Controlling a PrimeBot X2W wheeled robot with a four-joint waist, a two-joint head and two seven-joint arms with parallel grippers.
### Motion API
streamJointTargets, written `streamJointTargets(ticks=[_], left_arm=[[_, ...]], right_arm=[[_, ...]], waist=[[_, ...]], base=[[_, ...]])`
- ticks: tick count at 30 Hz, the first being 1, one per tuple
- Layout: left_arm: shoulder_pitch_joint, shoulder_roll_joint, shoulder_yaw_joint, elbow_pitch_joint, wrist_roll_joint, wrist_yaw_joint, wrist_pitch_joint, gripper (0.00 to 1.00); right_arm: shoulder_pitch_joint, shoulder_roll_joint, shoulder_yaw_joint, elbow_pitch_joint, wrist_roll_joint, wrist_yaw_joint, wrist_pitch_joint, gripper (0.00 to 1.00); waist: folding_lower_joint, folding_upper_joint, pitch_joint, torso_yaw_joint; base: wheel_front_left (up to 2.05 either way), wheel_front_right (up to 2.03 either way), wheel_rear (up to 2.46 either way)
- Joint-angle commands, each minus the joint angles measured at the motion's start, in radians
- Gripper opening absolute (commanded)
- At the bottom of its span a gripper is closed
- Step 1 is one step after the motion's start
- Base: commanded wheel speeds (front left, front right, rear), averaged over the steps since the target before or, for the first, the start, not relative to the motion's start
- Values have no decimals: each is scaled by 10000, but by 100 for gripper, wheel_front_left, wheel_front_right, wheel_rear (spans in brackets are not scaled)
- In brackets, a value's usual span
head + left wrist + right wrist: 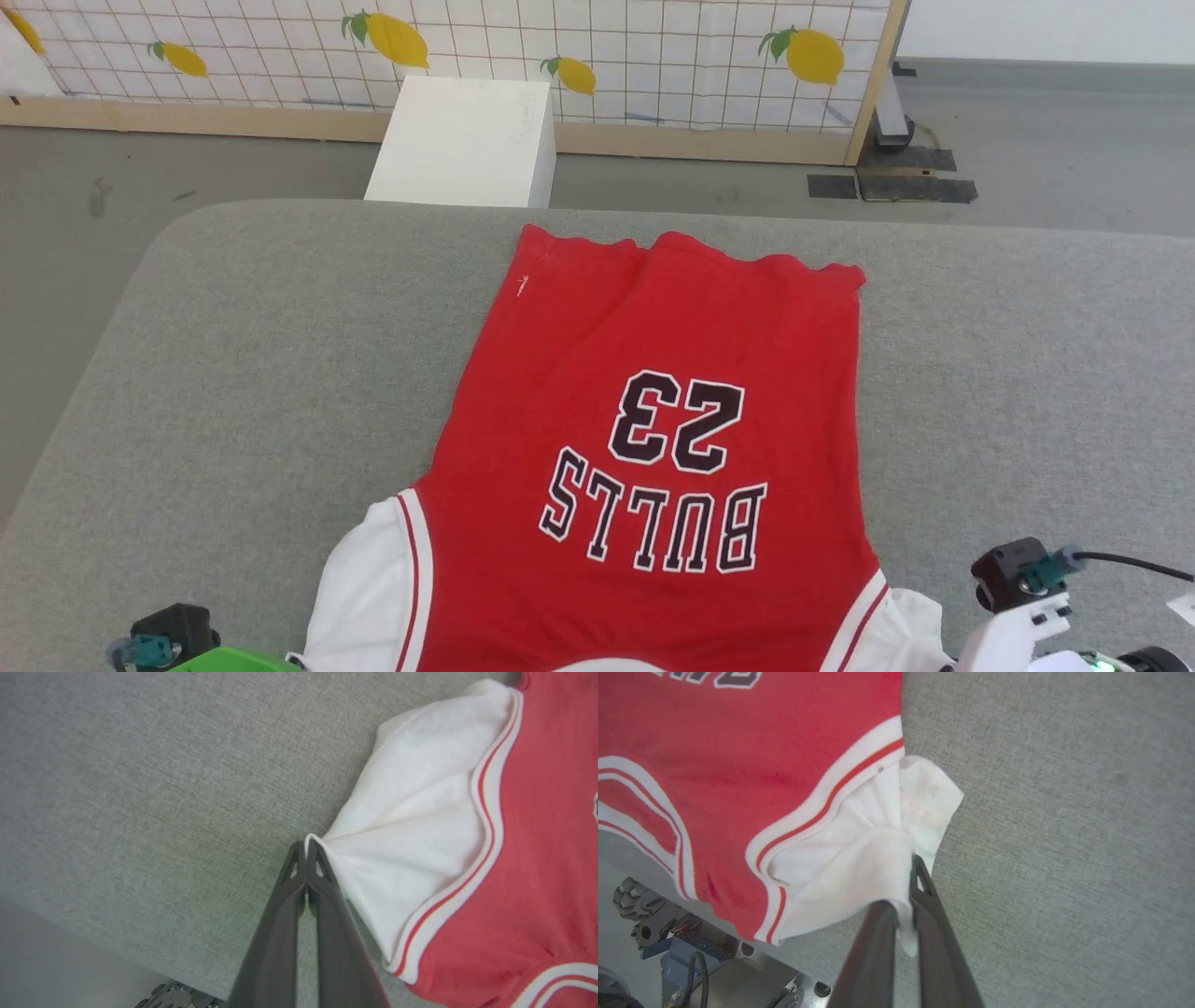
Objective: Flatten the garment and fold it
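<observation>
**A:** What's closest in the head view?

**B:** The two wrists, the left wrist (pixel 168 644) and the right wrist (pixel 1013 583), one low in each corner. Between them is the shoulder end of the garment (pixel 653 401). It lies chest-up on the grey padded surface (pixel 233 355), lettering towards the robot and hem at the far side. The red body looks mostly smooth and the hem is a little wavy. No part is folded over.

**A:** And the left wrist view?

**B:** The left gripper (pixel 306 847) is closed, pinching the very tip of the white left sleeve (pixel 420 812). The cloth fans out from that pinch in taut creases, just above the surface.

**A:** The right wrist view?

**B:** The right gripper (pixel 908 891) is clamped on the white right sleeve (pixel 859 858). This sleeve is bunched and crumpled around the fingers and lies much less flat than the other.

**A:** So how far along is it?

**B:** I'd say flattening is well advanced on the body but unfinished at the sleeves, the right one especially. Folding hasn't started, so that whole half of the job is left.
</observation>
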Motion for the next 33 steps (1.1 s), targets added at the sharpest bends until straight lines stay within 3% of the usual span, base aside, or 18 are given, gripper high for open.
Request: streamJointTargets(ticks=[1, 2, 3, 9, 12, 20, 25, 33], left_arm=[[-141, -52, -11, -17, -116, -92, -86, 0], [-192, -82, -11, -6, -160, -139, -133, 0], [-225, -84, -16, 6, -173, -177, -167, 0], [-301, -109, 28, -149, -249, -309, -424, 0], [-278, -98, 45, -335, -235, -327, -545, 0], [-280, -104, 41, -935, -215, -345, -751, 0], [-434, -129, 39, -1375, -238, -399, -888, 0], [-995, -177, -38, -1809, -302, -586, -1070, 0]], right_arm=[[-247, 79, 60, 152, -126, -15, -52, 0], [-319, 148, 94, 282, -159, -15, -72, 32], [-393, 172, 111, 337, -211, -15, -128, 100], [-577, 206, -385, -151, 31, -15, 79, 100], [-730, 327, -1270, -862, 164, -15, 208, 100], [-3066, 1817, -3286, -1524, 319, -15, -225, 100], [-5474, 2096, -3443, -253, -450, -15, -795, 100], [-8882, 2209, -3465, 3476, -2580, -15, -777, 100]], waist=[[1, -1, 30, -20], [1, -1, 38, -22], [1, -1, 46, -24], [1, -1, 79, 6], [1, -1, 117, 23], [1, -1, 708, -25], [1, -1, 1561, 79], [1, -1, 2839, 541]], base=[[0, 0, 0], [0, 0, 0], [0, 0, 0], [0, 0, 0], [0, 0, 0], [0, 0, 0], [0, 0, 0], [0, 0, 0]])
